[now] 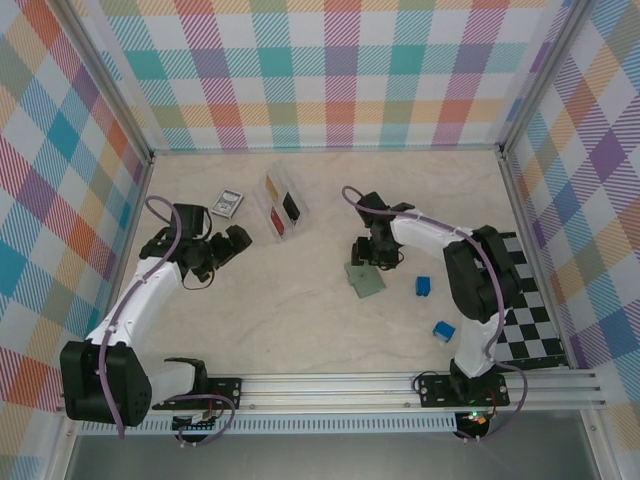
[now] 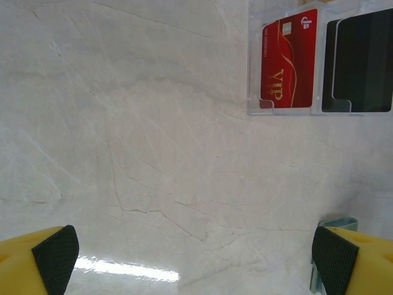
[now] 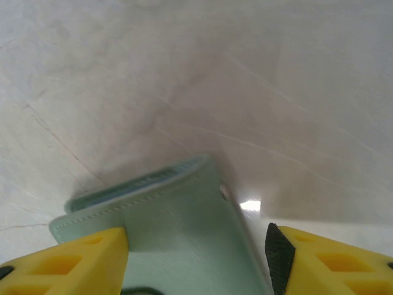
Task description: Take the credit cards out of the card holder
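Your right end effector (image 3: 196, 236), jaws apart, straddles the sage-green folding card holder (image 3: 172, 215) on the marbled counter (image 3: 184, 74), apparently to open it. Your left end effector (image 2: 196, 258) hovers spread wide near a red credit card (image 2: 288, 58) in the clear tray (image 2: 282, 112).

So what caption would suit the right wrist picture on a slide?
Right gripper straddling the sage-green card holder on the pale marbled table.
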Action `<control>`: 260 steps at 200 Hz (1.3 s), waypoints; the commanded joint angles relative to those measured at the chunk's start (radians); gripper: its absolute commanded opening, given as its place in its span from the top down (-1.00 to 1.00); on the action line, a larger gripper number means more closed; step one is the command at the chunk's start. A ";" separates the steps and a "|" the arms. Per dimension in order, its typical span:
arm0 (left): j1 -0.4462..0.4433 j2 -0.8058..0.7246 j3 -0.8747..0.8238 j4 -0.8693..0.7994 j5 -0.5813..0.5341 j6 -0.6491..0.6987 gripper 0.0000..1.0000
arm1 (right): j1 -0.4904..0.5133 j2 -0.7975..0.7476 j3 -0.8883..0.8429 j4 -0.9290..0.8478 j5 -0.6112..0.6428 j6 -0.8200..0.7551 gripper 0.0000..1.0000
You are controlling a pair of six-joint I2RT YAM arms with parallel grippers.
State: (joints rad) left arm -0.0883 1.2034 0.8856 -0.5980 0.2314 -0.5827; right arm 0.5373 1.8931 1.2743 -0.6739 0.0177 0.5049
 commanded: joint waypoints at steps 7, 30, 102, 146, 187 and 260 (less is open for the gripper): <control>0.001 0.016 0.007 0.004 0.051 -0.021 -1.00 | 0.008 0.040 0.062 0.044 -0.133 -0.051 -0.17; -0.009 0.030 0.011 0.009 0.055 -0.026 -1.00 | 0.036 0.048 0.068 0.072 -0.206 -0.088 -0.15; -0.098 0.122 0.055 0.026 0.042 -0.021 -0.97 | 0.202 0.052 0.041 0.148 -0.306 -0.126 -0.17; -0.217 0.215 0.097 0.032 0.066 0.041 -0.71 | 0.179 -0.101 0.003 0.082 -0.063 -0.041 -0.30; -0.398 0.342 0.190 0.037 0.061 0.170 -0.38 | 0.168 -0.266 -0.179 0.044 -0.027 0.130 -0.28; -0.580 0.614 0.462 -0.078 -0.015 0.528 -0.29 | 0.143 -0.411 -0.378 0.098 -0.146 0.280 -0.18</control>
State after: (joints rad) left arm -0.6571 1.7348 1.2636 -0.6033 0.2649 -0.1665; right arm 0.6868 1.4952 0.9264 -0.6201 -0.0383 0.7116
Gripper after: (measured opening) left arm 0.655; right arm 0.629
